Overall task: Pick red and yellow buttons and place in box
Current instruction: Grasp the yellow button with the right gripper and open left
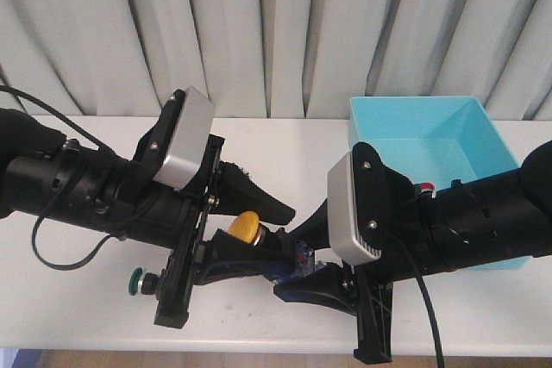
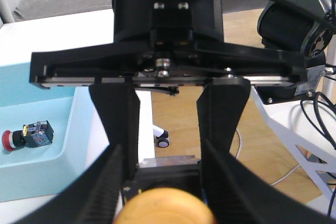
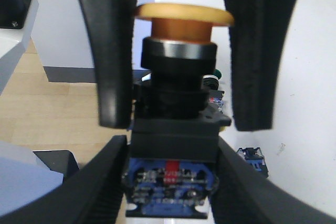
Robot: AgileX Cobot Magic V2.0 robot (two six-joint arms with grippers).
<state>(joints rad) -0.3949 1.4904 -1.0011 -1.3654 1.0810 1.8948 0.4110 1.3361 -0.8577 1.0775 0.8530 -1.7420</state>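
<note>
A yellow button (image 1: 246,226) hangs above the table between both grippers. The left gripper (image 1: 285,239) has its fingers open around the button's cap end, clear of it; in the left wrist view the yellow cap (image 2: 165,205) is at the bottom edge between them. The right gripper (image 1: 289,263) is shut on the blue base of the same button (image 3: 170,182), with the cap (image 3: 181,17) pointing away from it. The turquoise box (image 1: 414,102) stands at the right, behind the right arm. A red button (image 2: 26,134) lies on the box floor (image 2: 31,87).
A green-capped switch (image 1: 136,282) lies on the table under the left arm. Another blue switch body (image 3: 254,158) rests on the table beside the right gripper. The table's front edge runs just below both arms.
</note>
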